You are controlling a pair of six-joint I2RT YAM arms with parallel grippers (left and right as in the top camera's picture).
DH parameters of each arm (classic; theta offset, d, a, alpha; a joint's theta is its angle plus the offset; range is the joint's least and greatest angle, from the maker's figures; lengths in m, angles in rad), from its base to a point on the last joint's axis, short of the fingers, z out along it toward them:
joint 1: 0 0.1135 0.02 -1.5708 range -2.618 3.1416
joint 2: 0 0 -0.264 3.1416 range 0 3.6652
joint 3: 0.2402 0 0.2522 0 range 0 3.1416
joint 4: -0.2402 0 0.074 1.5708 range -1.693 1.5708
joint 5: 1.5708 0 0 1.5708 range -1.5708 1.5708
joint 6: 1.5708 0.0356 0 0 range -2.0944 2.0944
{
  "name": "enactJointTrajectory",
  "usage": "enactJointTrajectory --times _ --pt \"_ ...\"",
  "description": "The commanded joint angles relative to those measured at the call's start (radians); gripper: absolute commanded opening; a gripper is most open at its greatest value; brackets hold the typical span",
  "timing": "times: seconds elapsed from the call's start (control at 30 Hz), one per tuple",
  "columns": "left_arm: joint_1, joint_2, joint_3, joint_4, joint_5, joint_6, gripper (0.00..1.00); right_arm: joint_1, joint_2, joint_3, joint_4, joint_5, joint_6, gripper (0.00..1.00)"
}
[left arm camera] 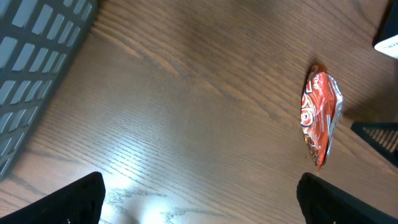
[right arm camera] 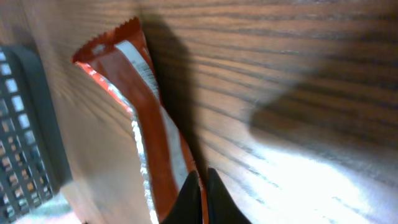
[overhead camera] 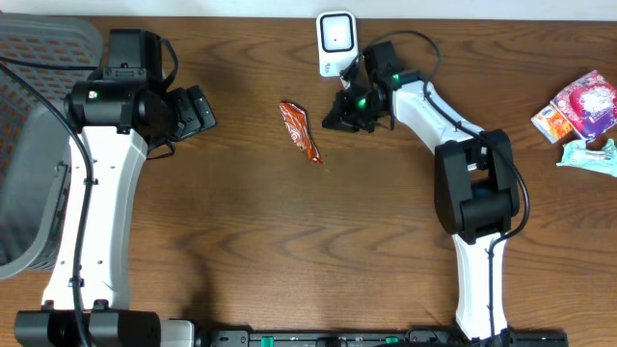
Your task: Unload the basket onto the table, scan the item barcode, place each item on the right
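Lying crinkled on woodgrain table [overhead camera: 289, 241], foil packet [overhead camera: 301, 132]; right gripper [right arm camera: 201, 180] closed, left gripper [left arm camera: 199, 202] wide, both empty

This looks like a robotics lab bench dressed as a shop checkout; two white-and-black arms [overhead camera: 96, 222] stand on a wood-grain table [overhead camera: 289, 241]. A small white scanner [overhead camera: 336, 39] stands at the far edge; a grey plastic basket [overhead camera: 29, 145] sits at the left; wrapped snack packets [overhead camera: 583, 106] lie at the right.
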Motion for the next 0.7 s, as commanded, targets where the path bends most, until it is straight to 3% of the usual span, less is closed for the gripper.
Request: enactJointTrajectory --times 0.0,0.13,0.33,0.5,0.63,0.67 --pt "0.002 -0.011 0.008 -0.003 -0.01 -0.005 0.98 -0.009 -0.031 -0.076 0.067 -0.062 -0.016 0.05" --pt "0.002 -0.011 0.008 -0.003 -0.01 -0.005 0.98 0.0 -0.037 -0.074 0.088 -0.07 -0.081 0.15" --pt "0.002 -0.011 0.008 -0.003 -0.01 -0.005 0.98 0.018 -0.091 -0.07 0.08 -0.042 -0.133 0.18" --pt "0.002 -0.011 0.008 -0.003 -0.01 -0.005 0.98 0.06 -0.186 -0.07 0.026 0.107 -0.166 0.2" --pt "0.002 -0.011 0.008 -0.003 -0.01 -0.005 0.98 0.116 -0.228 -0.07 0.019 0.187 -0.224 0.34" --pt "0.002 -0.011 0.008 -0.003 -0.01 -0.005 0.98 0.132 -0.231 -0.07 0.023 0.204 -0.234 0.44"
